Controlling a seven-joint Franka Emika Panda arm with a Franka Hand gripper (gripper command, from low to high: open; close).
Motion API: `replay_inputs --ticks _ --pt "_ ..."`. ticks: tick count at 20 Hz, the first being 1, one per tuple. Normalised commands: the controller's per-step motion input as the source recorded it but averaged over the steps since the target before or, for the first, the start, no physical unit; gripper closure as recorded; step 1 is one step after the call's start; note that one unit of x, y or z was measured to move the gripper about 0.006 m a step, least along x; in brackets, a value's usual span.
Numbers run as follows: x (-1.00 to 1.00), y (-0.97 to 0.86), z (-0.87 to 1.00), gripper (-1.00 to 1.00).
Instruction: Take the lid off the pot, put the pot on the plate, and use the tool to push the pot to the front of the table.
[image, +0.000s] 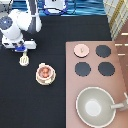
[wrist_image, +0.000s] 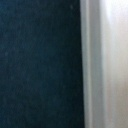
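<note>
The pot (image: 44, 72) sits on the cream plate (image: 45, 81) on the black table (image: 30, 105), left of the stove. The lid (image: 81, 50) lies on the stove's top-left burner, knob up. The cream spatula tool (image: 23, 59) hangs or stands just below my gripper (image: 22, 49), at the exterior view's left, up and left of the pot. The gripper is directly over the tool's handle end. The wrist view shows only dark tabletop and a pale blurred band (wrist_image: 102, 65).
The brown stove panel (image: 120, 67) fills the right side with three bare black burners (image: 103, 51). A large grey sink (image: 94, 107) with a tap is set in its lower part.
</note>
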Motion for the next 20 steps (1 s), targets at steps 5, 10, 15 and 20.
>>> replay_inputs --ticks 5,10,15,20 --pt "-0.24 0.03 0.00 1.00" --pt "-0.32 0.21 0.38 1.00" --pt "-0.50 0.64 0.86 1.00" --pt "-0.52 0.67 0.83 1.00"
